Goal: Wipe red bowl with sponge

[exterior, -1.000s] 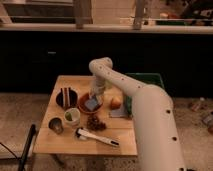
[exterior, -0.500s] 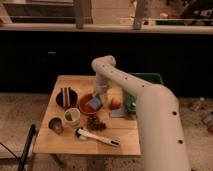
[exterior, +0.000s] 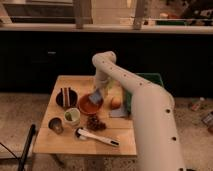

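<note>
The red bowl (exterior: 88,106) is a shallow orange-red bowl near the middle of the small wooden table (exterior: 50,142). The grey-blue sponge (exterior: 96,97) sits at the bowl's upper right rim, under the end of my arm. My gripper (exterior: 99,92) comes down from above and is shut on the sponge, holding it against the bowl's far right edge. The arm hides part of the table behind the bowl.
A dark bowl (exterior: 66,98) stands left of the red bowl. A pale green cup (exterior: 72,116) and a dark cup (exterior: 56,125) stand in front. A dark cluster (exterior: 93,122), a white brush (exterior: 98,137), an orange fruit (exterior: 115,103), a grey cloth patch (exterior: 119,113) and a green bin (exterior: 151,80) lie nearby.
The gripper and sponge have moved from the bowl's middle up and right to its far right rim. The arm has swung slightly right.
</note>
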